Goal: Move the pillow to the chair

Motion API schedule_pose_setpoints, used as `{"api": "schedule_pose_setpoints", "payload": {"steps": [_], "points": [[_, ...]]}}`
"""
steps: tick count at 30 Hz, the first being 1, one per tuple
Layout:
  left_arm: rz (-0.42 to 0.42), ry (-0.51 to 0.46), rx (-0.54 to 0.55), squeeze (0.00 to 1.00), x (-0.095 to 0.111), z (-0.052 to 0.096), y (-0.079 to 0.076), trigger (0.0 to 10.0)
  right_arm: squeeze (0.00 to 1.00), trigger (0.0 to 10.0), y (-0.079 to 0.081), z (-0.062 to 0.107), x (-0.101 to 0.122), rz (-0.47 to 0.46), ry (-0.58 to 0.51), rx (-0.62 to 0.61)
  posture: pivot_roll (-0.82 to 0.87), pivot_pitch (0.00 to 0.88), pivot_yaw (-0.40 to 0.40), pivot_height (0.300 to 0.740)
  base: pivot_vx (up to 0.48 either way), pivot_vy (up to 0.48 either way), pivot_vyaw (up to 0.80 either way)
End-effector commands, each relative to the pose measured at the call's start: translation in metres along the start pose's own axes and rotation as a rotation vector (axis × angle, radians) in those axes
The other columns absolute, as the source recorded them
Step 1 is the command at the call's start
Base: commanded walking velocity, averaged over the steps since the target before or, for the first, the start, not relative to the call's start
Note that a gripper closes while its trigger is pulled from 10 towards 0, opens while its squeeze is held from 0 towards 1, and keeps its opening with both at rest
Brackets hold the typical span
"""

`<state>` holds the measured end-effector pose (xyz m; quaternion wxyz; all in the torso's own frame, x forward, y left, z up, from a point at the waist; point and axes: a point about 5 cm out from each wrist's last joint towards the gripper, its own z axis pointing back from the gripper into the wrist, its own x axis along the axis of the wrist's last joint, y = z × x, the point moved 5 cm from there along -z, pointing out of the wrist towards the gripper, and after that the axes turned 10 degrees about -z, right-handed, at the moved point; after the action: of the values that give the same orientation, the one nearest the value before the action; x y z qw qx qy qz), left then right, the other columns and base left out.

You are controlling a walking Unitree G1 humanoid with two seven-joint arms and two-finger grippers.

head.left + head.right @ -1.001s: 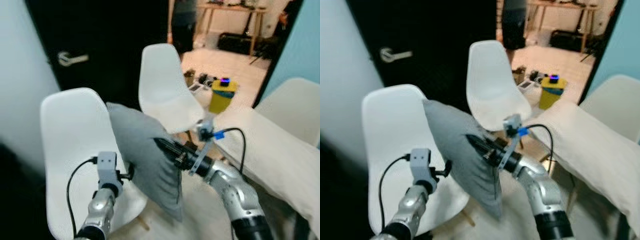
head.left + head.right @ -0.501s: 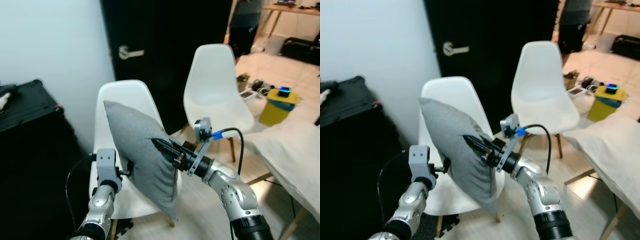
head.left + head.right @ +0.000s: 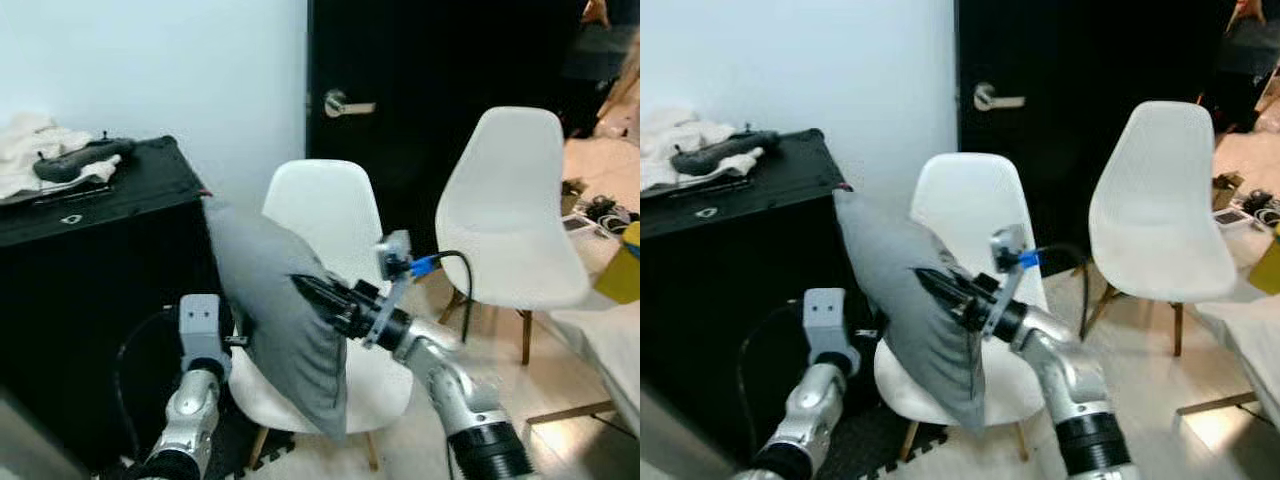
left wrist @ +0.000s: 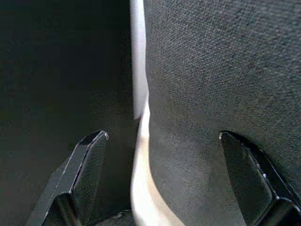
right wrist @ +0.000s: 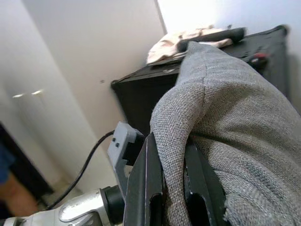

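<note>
View's swung left since a sec ago so the black cabinet [image 3: 100,260] shows now, white chair [image 3: 325,215] right behind the grey pillow [image 3: 275,320] w/ my right gripper [image 3: 305,291] pinching its fabric, left gripper [image 4: 162,176] spread open alongside.

Pillow [image 3: 280,310] before the chair [image 3: 330,230], cabinet [image 3: 90,270] left, second chair [image 3: 515,220] right.

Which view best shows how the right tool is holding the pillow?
The right wrist view: the right tool has a fold of the grey pillow pinched between its black fingers. The eye views show that tool pressed into the hanging pillow's side. The left wrist view shows the pillow's fabric beside the open left tool.
</note>
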<state>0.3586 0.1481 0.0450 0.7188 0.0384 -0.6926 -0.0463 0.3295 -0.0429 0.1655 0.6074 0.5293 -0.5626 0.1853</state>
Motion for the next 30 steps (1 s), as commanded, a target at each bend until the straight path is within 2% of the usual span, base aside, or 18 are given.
{"api": "schedule_pose_setpoints", "payload": {"steps": [1,2,3,4,12,30], "points": [[-0.003,-0.024,-0.011,0.00,0.004,0.001,-0.004,10.0,0.00,0.0,0.004,-0.007,0.008,0.030,-0.035,0.019,0.13,0.012,-0.014,0.700,0.000,0.000,0.77],[-0.003,-0.025,-0.016,0.00,0.004,0.001,-0.005,10.0,0.00,0.2,-0.003,-0.008,0.008,0.031,-0.039,-0.030,0.13,0.012,-0.014,0.700,0.000,0.000,0.60],[-0.003,-0.025,-0.016,0.00,0.004,0.001,-0.005,10.0,0.00,0.2,-0.003,-0.008,0.008,0.031,-0.039,-0.030,0.13,0.012,-0.014,0.700,0.000,0.000,0.60],[-0.002,-0.027,-0.027,0.00,0.004,0.001,-0.006,10.0,0.00,10.0,-0.011,-0.009,0.008,0.022,-0.044,-0.082,0.13,0.012,-0.012,0.700,0.000,0.000,0.00],[-0.012,-0.023,-0.030,0.00,0.005,-0.001,-0.005,10.0,0.00,10.0,-0.027,-0.008,-0.001,0.051,0.005,-0.189,0.12,0.009,-0.002,0.700,0.271,0.000,0.00],[-0.014,-0.027,-0.048,0.00,0.008,-0.002,-0.006,10.0,0.00,10.0,-0.034,-0.010,-0.005,0.069,0.004,-0.250,0.11,0.010,0.009,0.700,0.338,0.000,0.00]]}}
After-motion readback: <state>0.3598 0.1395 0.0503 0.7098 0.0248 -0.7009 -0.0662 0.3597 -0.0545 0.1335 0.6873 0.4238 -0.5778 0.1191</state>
